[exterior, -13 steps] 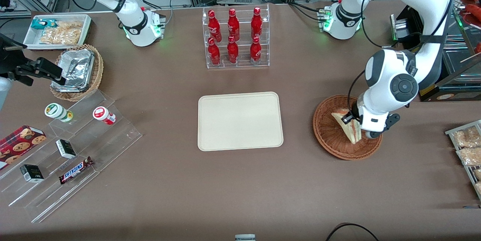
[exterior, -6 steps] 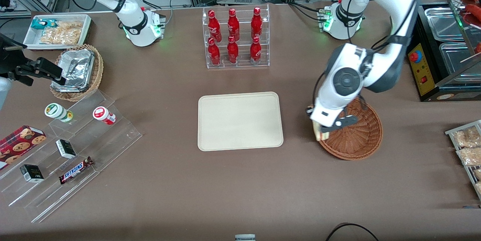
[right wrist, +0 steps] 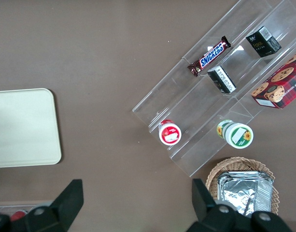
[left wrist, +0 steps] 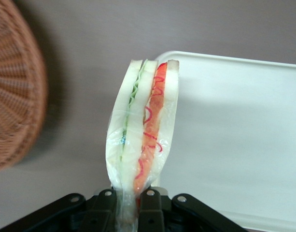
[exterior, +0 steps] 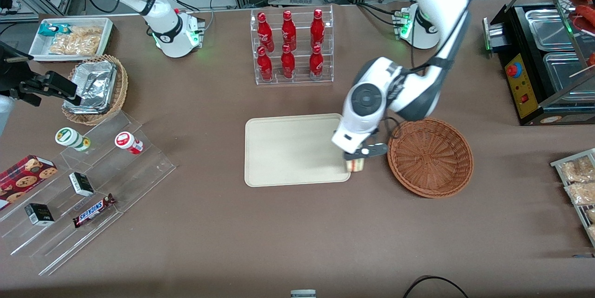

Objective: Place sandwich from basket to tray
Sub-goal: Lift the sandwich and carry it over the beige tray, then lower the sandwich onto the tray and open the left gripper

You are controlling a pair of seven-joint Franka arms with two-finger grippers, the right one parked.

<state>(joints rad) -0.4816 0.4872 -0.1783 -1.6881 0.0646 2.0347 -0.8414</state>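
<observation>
My left gripper [exterior: 357, 158] is shut on the sandwich [exterior: 355, 165], a plastic-wrapped wedge of pale bread with red and green filling [left wrist: 144, 125]. It hangs in the air over the tray's edge on the basket's side. The cream-beige tray [exterior: 288, 154] lies flat at the table's middle and also shows in the left wrist view [left wrist: 244, 140]. The reddish-brown wicker basket [exterior: 430, 156] sits beside the tray, toward the working arm's end, with nothing in it; its rim shows in the left wrist view [left wrist: 15, 96]. The fingers [left wrist: 105, 205] pinch the wedge's narrow end.
A clear rack of red bottles [exterior: 291, 47] stands farther from the front camera than the tray. Clear stepped shelves with snacks [exterior: 88, 186], a lighter basket of foil trays [exterior: 95, 88] and a white bin [exterior: 69, 37] lie toward the parked arm's end. Snack packets [exterior: 578, 182] lie near the working arm's end.
My gripper lifted the sandwich out of the basket and carried it sideways to the tray's near edge. The basket now holds nothing.
</observation>
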